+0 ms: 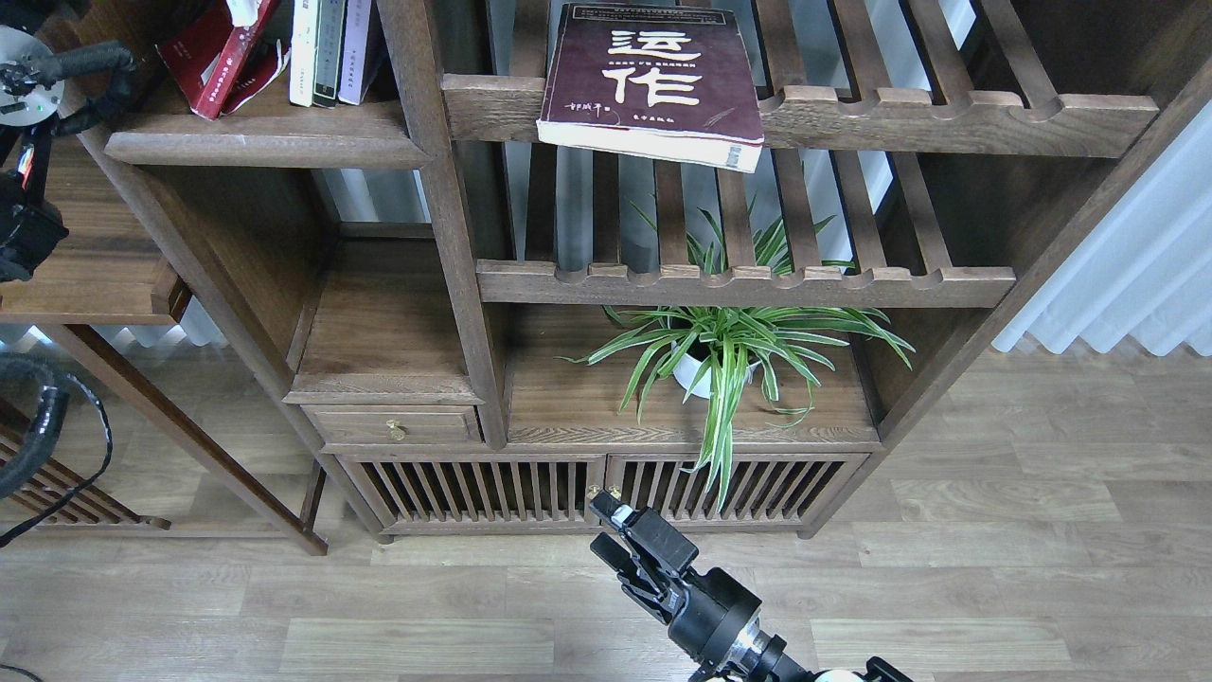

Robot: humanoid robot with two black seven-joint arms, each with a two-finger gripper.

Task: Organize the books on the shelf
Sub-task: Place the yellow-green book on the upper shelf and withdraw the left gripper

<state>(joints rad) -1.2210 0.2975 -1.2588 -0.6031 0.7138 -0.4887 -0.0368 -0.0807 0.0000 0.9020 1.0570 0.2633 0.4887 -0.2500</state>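
Observation:
The maroon book with cream characters lies flat on the upper slatted rack, its front edge overhanging the rail. The shelf, a dark-brown board with a rounded front edge, is at the top left. It holds a leaning red book and three upright books. Of the yellow-green book only a small white corner shows at the top edge, above the red book. My left arm comes up along the left edge; its gripper is mostly out of view. My right gripper hangs low, open and empty.
A potted spider plant stands on the lower cabinet top under the middle slatted rack. A small drawer and slatted cabinet doors are below. A side table is at the left, a white curtain at the right.

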